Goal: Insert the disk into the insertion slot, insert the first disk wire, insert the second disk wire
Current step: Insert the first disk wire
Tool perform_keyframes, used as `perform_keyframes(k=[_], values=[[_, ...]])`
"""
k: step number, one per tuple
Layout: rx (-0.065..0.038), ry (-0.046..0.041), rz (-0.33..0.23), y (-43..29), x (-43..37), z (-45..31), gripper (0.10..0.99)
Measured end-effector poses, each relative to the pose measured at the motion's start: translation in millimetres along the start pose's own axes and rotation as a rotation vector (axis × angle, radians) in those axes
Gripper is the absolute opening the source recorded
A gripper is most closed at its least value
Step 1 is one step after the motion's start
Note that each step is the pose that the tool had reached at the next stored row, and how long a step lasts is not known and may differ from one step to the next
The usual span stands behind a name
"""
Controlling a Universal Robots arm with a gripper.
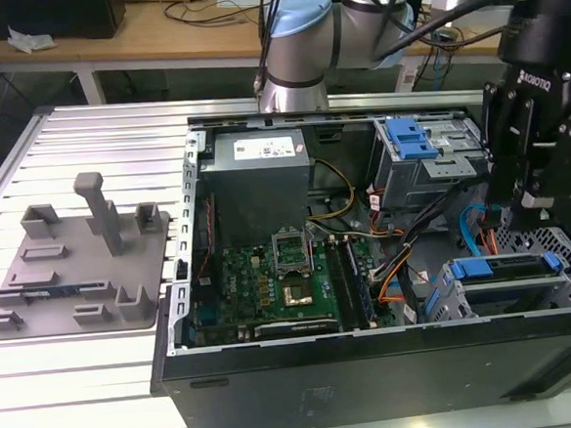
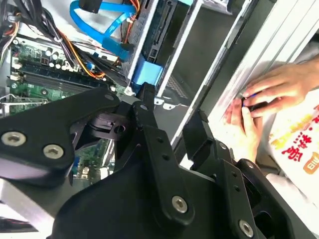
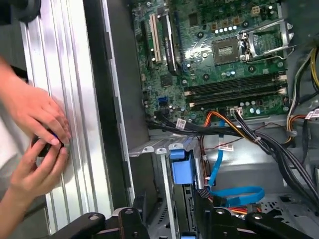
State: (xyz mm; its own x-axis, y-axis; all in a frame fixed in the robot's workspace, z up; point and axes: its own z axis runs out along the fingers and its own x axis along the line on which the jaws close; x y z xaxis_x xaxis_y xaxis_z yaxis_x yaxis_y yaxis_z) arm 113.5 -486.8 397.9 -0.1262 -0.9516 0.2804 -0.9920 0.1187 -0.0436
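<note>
The disk (image 1: 475, 267) sits inside the insertion slot (image 1: 446, 296), the grey cage in the case's near corner at the exterior view's right. Only its blue frame and dark edge show, as in the first wrist view (image 3: 180, 162) and the second wrist view (image 2: 147, 72). My gripper (image 1: 531, 197) hangs above and just behind that cage, open, with nothing between its black fingers (image 2: 145, 107). A loose blue flat wire (image 3: 234, 193) loops on the case floor beside the cage, its dark plug (image 2: 92, 5) free. Black and orange wires (image 3: 219, 130) run past the cage.
A second grey cage with a blue latch tab (image 1: 413, 138) stands behind. The motherboard (image 1: 290, 277) and power supply (image 1: 258, 177) occupy the case's left half in the exterior view. A person's hands (image 3: 37, 129) hold a small dark object on the ribbed table beside the case wall. A grey fixture plate (image 1: 73, 263) lies at the exterior view's left.
</note>
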Motion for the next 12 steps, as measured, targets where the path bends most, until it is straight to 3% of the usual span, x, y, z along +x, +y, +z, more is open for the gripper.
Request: perform_keyframes(k=[3, 7, 11, 12], values=[[0.001, 0.0077, 0.000, 0.9, -15.7, -3.4, 0.506], [0.000, 0.0094, 0.000, -2.7, -35.6, -6.8, 0.506], [-0.014, 0.0113, -0.005, -20.5, -48.1, -4.0, 0.506], [-0.019, 0.0125, -0.006, -29.5, -51.2, -1.8, 0.506]])
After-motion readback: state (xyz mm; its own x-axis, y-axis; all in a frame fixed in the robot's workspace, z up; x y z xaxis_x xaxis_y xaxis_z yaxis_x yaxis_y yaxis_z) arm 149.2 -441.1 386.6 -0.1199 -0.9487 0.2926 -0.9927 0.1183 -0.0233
